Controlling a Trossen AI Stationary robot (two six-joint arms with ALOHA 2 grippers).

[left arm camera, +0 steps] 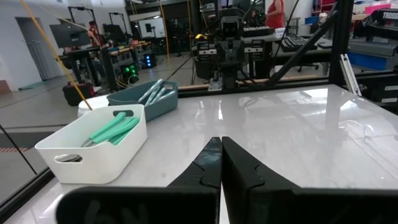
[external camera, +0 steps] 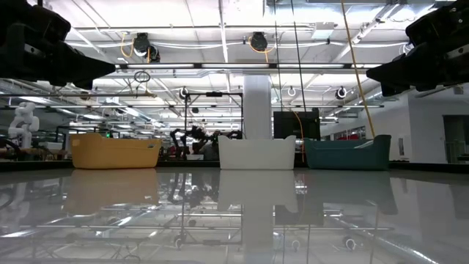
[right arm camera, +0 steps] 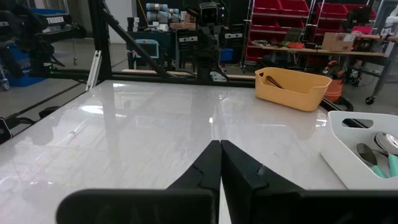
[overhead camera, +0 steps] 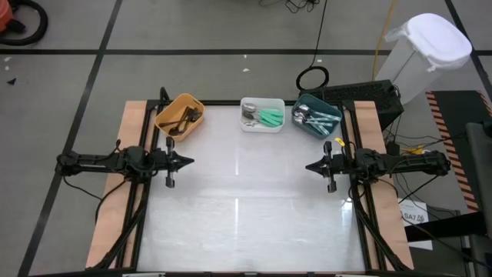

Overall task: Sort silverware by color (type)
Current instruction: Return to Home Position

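The spoons lie sorted in three bins along the table's far edge. Black-handled ones are in the orange bin (overhead camera: 179, 115), mint-green ones (overhead camera: 270, 117) in the white bin (overhead camera: 262, 114), silver ones (overhead camera: 311, 117) in the teal bin (overhead camera: 317, 115). My left gripper (overhead camera: 190, 161) hovers shut over the table's left side, pointing right. My right gripper (overhead camera: 309, 166) hovers shut over the right side, pointing left. Both wrist views show the fingers (left arm camera: 219, 163) (right arm camera: 219, 163) closed on nothing, above the bare white tabletop.
The white glossy tabletop (overhead camera: 246, 200) lies bare between the grippers. The three bins (external camera: 256, 154) stand in a row at the far edge. Black frame rails run along the left and right sides. A white lidded container (overhead camera: 427, 54) stands off the table's far right.
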